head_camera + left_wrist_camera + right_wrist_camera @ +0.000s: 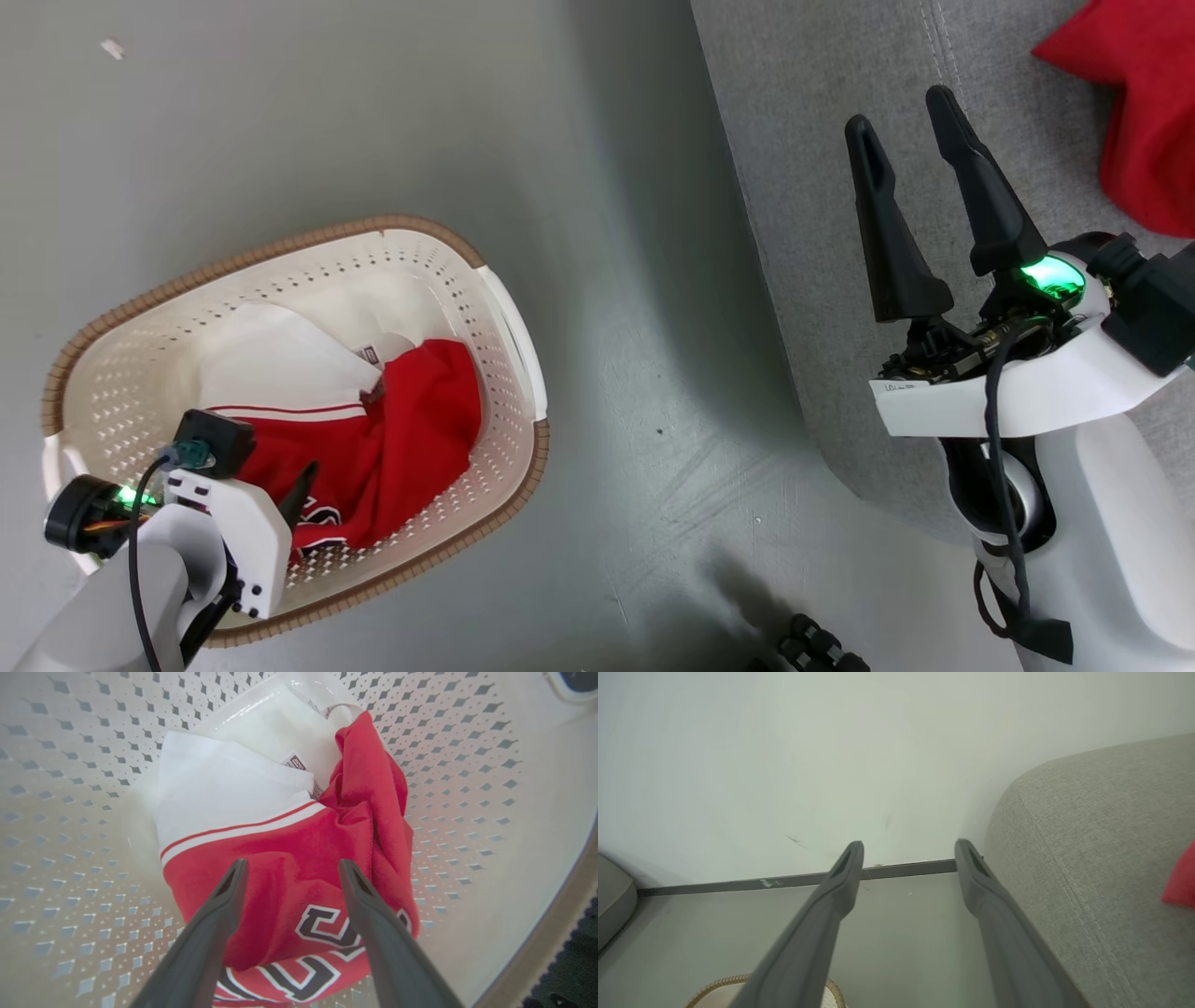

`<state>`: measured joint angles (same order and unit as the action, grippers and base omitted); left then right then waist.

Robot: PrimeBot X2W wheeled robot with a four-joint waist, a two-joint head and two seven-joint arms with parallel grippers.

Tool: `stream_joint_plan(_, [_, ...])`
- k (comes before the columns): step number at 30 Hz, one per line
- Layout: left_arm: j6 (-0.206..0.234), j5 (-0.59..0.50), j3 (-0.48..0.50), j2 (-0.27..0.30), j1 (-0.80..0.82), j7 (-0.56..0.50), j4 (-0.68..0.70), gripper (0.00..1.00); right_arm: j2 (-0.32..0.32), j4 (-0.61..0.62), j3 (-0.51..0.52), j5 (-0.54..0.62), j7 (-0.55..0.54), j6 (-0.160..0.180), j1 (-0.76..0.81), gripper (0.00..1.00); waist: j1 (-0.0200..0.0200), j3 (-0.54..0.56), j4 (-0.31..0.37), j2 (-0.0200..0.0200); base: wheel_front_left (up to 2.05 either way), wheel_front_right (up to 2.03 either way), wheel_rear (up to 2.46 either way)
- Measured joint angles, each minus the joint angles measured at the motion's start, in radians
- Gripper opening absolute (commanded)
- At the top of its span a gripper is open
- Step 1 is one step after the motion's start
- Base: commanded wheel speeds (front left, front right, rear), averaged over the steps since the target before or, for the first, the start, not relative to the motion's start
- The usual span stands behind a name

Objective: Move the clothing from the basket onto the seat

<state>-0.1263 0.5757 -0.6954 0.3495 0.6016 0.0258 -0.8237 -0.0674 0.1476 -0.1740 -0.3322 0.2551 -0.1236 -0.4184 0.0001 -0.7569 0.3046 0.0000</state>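
Note:
The cream basket [504, 308] with its brown rim stands on the floor at the left. Inside it lies a crumpled red jersey [401, 439] with white trim, dark lettering and a white part folded over. My left gripper [292, 863] is down inside the basket [467, 788], open, its fingers just above the jersey [280, 844] on either side of the lettering. A plain red garment [1134, 112] lies on the grey seat [822, 168] at the upper right. My right gripper [898, 110] hovers open and empty over the seat's left edge.
Grey floor separates the basket from the seat. A dark ribbed object [812, 649] sits at the bottom edge. In the right wrist view a white wall [831, 765] with a dark baseboard [784, 880] stands ahead, and another grey cushion edge [612, 896] is at the left.

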Motion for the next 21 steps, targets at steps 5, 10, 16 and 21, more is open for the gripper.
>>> stream_joint_plan(5, [0.0,-0.006,-0.027,0.009,0.029,-0.007,-0.011,1.0,0.006,0.001,-0.003,0.0,0.0,0.0,-0.007,1.0,0.0,-0.034,0.019,0.0,0.0,0.0,0.0])
stream_joint_plan(10, [0.0,-0.036,-0.082,0.033,0.055,-0.025,-0.028,1.0,0.009,0.001,-0.009,0.0,0.0,0.0,-0.036,1.0,0.0,-0.065,0.037,0.0,0.0,0.0,0.0])
stream_joint_plan(16, [0.0,-0.059,-0.132,0.048,0.073,-0.048,-0.052,1.0,0.014,0.001,-0.021,-0.001,0.0,0.0,-0.044,1.0,0.0,-0.098,0.059,0.0,0.0,0.0,0.0])
stream_joint_plan(21, [0.0,-0.081,-0.167,0.069,0.101,-0.078,-0.076,1.0,0.017,0.0,-0.025,-0.006,0.0,0.0,-0.075,1.0,0.0,-0.12,0.077,0.0,0.0,0.0,0.0])
